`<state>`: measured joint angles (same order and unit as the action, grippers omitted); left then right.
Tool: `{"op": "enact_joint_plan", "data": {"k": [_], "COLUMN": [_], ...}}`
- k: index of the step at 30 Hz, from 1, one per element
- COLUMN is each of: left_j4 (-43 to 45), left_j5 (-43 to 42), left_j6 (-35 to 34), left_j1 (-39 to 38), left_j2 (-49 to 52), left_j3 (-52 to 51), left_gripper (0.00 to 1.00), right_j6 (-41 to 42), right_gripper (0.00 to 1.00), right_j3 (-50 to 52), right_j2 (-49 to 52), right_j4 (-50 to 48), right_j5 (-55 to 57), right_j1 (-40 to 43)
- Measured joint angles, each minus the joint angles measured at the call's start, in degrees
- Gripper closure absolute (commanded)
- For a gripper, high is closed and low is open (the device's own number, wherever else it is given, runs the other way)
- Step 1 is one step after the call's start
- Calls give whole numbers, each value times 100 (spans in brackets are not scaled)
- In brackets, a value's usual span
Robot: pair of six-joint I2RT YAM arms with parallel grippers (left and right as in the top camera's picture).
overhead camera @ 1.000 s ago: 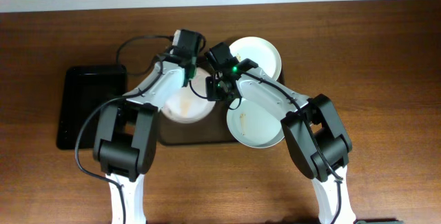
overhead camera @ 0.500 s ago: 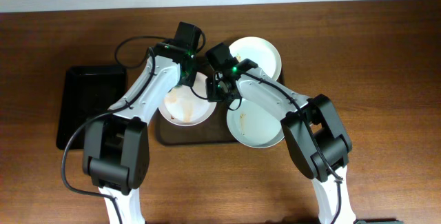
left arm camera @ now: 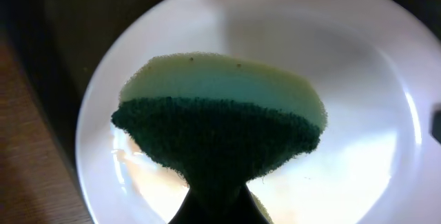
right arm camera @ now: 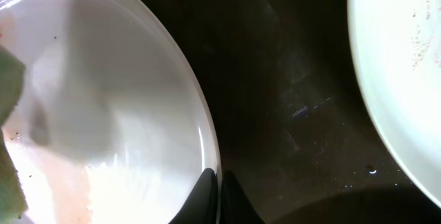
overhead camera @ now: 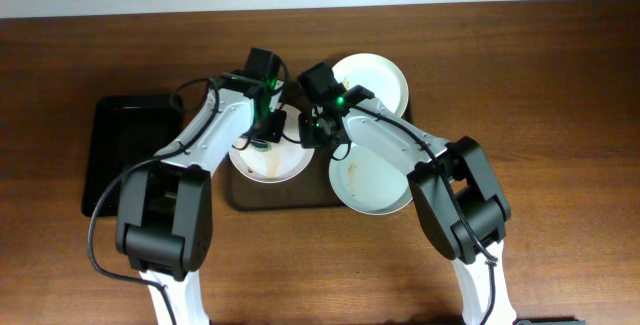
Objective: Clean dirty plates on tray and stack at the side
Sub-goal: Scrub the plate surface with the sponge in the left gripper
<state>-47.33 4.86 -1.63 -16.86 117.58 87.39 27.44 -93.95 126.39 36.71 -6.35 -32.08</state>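
At the far left of the table, the small black tray (overhead camera: 125,155) is left alone; just right of it, the left gripper (overhead camera: 262,133) is seen closed on a sponge (left arm camera: 219,124), dark green scouring layer and pale foam layer both showing, poised over the smeared plate (overhead camera: 272,165); whether the sponge is pressed onto the plate cannot be told. That plate is lying on the left part of the brown tray (overhead camera: 300,197), with brown streaks showing in its well. At its right edge the rim is pinched between the narrow jaws of the right gripper (right arm camera: 219,182), so the plate is judged to be steadied for wiping. Further right, the upper plate (overhead camera: 375,83) and the lower plate (overhead camera: 372,180) are lying at the tray's right side; specks are seen on the lower one. The plates are judged rigid, light, glossy and slick, and breakable if dropped; only the rim offers a hold, and a firm pinch is called for there, since sliding under the soft sponge is to be expected.
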Motion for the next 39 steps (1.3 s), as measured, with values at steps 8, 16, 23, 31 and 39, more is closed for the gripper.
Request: {"op": "enact_joint_plan", "data": {"k": [8, 16, 23, 31, 39], "left_j4": [540, 389, -164, -1049, -2155], "left_j5": [111, 164, 173, 334, 527], "left_j6": [-216, -566, -1084, -1174, -1169], "left_j1": [227, 232, 385, 577, 603], "left_j2": [461, 577, 752, 986, 1058], "left_j3": [-13, 153, 542, 1211, 2448], "left_gripper": [99, 99, 99, 99, 99], "right_j6": [-4, -4, -4, -4, 0], "right_gripper": [96, 96, 96, 96, 96], "right_j3": [0, 0, 0, 0, 0], "right_j2": [0, 0, 0, 0, 0], "right_j4": [-9, -13, -17, -15, -7], "right_j5": [-4, 0, -22, -22, -22], "right_j1": [0, 0, 0, 0, 0]}}
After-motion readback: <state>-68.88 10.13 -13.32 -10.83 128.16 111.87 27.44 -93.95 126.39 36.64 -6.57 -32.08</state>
